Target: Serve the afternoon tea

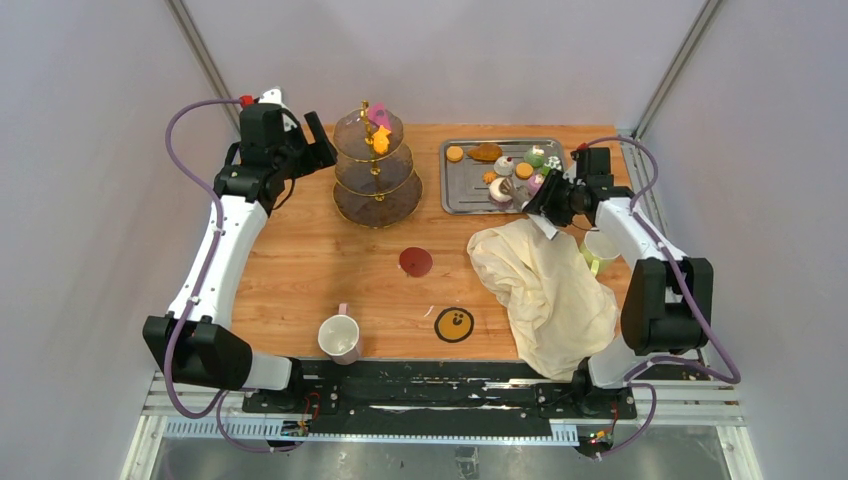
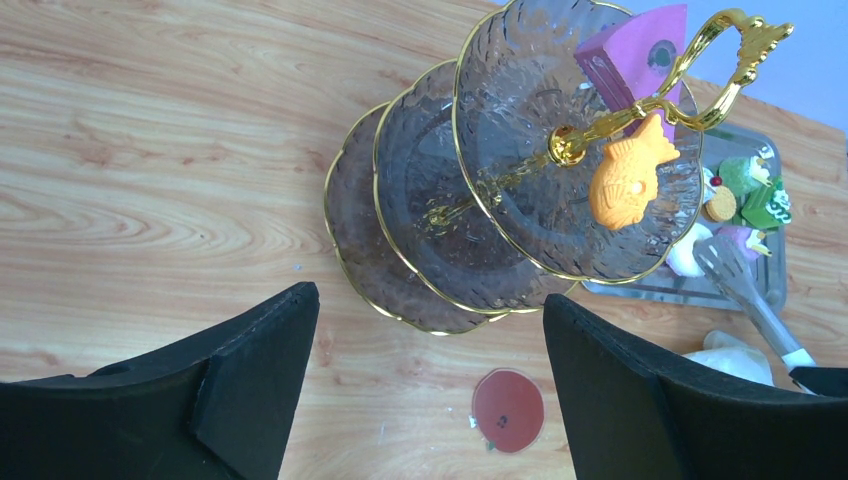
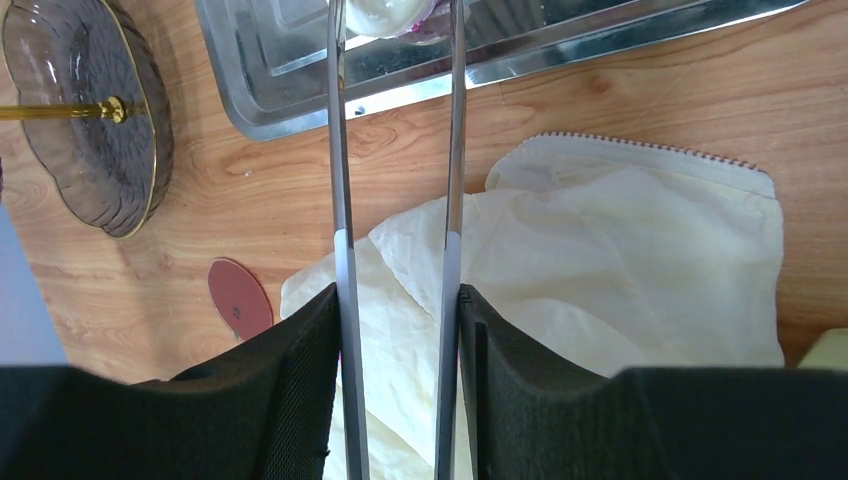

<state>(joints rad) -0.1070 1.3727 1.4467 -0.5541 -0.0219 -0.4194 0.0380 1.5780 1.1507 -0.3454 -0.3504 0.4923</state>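
Observation:
The three-tier smoky glass stand [image 1: 377, 170] with a gold stem stands at the back left. An orange fish cake [image 2: 625, 180] and a pink cake [image 2: 630, 55] lie on its top tier. My left gripper [image 2: 430, 330] hovers open and empty beside the stand. My right gripper [image 3: 398, 300] is shut on steel tongs [image 3: 342, 200]. The tongs' tips straddle a white donut [image 3: 385, 15] in the steel tray [image 1: 450, 205], among several small cakes [image 1: 535, 157]. One pale mug [image 1: 340, 337] sits near the front edge. Another mug [image 1: 600, 248] is partly hidden under my right arm.
A large cream cloth [image 1: 545, 285] lies crumpled on the right half of the table, below the tongs. A red coaster [image 1: 416, 261] lies on the wood between the stand and the front mug, and a yellow smiley coaster lies to the right of that mug.

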